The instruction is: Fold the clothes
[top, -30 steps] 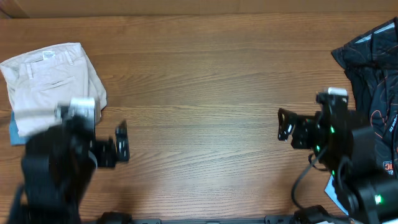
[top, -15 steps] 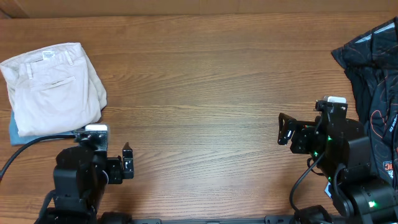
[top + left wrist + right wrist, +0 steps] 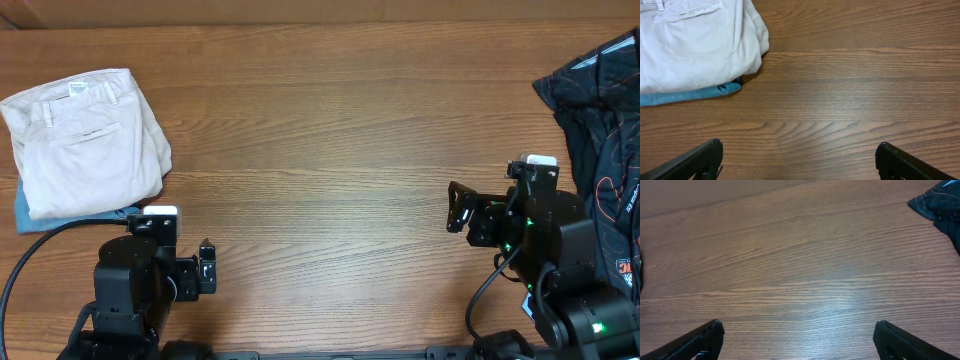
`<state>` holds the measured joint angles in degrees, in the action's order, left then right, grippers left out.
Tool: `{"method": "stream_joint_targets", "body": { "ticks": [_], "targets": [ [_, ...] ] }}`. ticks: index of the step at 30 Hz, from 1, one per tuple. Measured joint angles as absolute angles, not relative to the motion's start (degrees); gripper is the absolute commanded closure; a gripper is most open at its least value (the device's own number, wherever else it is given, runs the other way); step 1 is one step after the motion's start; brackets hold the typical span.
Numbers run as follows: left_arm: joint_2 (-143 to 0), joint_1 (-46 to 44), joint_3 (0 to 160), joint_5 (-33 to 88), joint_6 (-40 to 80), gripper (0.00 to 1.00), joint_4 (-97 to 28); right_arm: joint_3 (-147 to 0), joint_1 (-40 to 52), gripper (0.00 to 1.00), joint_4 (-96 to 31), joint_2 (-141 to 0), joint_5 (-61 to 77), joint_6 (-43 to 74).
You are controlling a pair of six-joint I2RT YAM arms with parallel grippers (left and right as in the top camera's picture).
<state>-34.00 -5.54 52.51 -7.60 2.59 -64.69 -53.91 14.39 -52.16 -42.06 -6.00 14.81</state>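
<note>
The pale beige shorts lie folded at the far left of the table, on top of folded light-blue jeans. They also show at the top left of the left wrist view. My left gripper is open and empty near the front left edge, below and right of the shorts; its jaws hang over bare wood. My right gripper is open and empty at the right; its jaws are over bare wood.
A black garment with orange-white print lies crumpled at the right edge, behind my right arm; a corner shows in the right wrist view. The blue jeans edge sticks out under the shorts. The wooden table spans the view.
My left arm has drawn back from the shorts toward the front edge and settled there. The shorts stay folded on the jeans. The right arm has barely moved.
</note>
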Motion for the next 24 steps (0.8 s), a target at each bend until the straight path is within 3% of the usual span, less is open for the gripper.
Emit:
{"method": "stream_joint_targets", "body": {
  "ticks": [11, 24],
  "targets": [
    [-34.0, -5.54, 52.49, -7.6, 2.59, 0.0, -64.71, -50.78, 12.12, 0.0, -51.7, -32.49, -6.85, 14.15],
    [-34.04, -5.54, 52.38, -7.81, 2.59, 0.0, -64.69, -25.54, 9.13, 0.0, -33.61, -4.34, -6.39, 13.47]
  ]
}}
